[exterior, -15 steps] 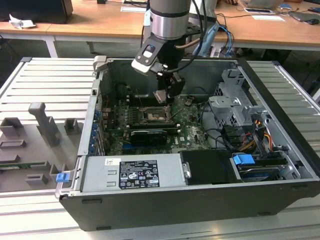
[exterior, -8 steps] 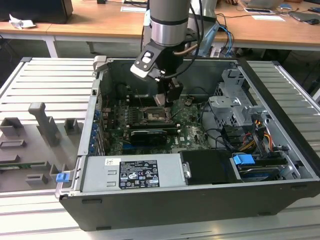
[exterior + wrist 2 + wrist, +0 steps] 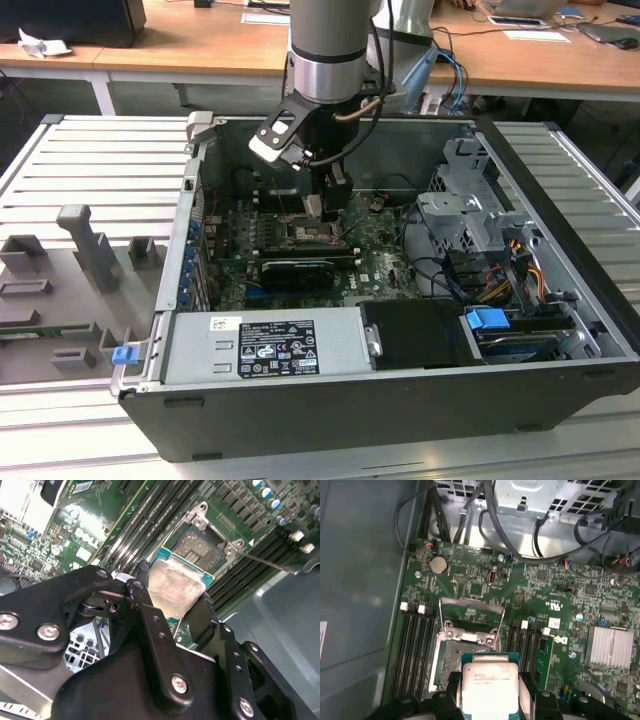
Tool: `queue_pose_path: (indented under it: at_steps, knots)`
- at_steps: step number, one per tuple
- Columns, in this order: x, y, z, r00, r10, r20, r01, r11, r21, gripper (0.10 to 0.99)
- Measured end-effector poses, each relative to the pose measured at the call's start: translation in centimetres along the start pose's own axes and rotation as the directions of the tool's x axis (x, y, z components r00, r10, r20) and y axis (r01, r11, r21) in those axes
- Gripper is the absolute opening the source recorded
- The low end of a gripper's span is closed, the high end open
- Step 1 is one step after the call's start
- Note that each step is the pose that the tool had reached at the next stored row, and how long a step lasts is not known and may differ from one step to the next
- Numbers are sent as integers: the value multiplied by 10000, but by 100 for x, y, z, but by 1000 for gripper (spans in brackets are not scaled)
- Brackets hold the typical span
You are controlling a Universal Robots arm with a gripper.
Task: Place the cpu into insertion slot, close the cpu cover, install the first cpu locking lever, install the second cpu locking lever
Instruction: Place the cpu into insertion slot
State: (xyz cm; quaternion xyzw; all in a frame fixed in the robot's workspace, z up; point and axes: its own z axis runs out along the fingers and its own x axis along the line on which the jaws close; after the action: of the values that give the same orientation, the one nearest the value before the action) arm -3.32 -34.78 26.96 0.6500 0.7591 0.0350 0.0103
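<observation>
The cpu (image 3: 489,687) is held clamped between the fingers (image 3: 144,602) of the gripper (image 3: 489,696), just above the insertion slot (image 3: 457,655) and not yet seated. The cpu cover (image 3: 470,601) is stood open beyond it. In the exterior view, the slot is seen at six o'clock of the gripper, inside the computer case (image 3: 400,400).

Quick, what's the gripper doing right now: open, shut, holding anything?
Gripper: shut on the cpu, holding it by its edges close to the insertion slot.
</observation>
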Motion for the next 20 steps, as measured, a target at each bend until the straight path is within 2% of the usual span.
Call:
queue_pose_path:
  at_steps: [3,7,10,14,17,20]
  knots:
    - [1,-1,11,9999,111,6,-111,9999,-3,541]
    - [1,-3,32,9982,603,39,-603,9982,-18,541]
    - [2,-4,48,9976,697,43,-697,9976,3,541]
    - [24,-3,94,9970,776,44,-776,9970,53,541]
    - [30,-6,133,9942,1076,62,-1076,9942,53,541]
    - [32,-8,180,9933,1156,68,-1157,9933,55,541]
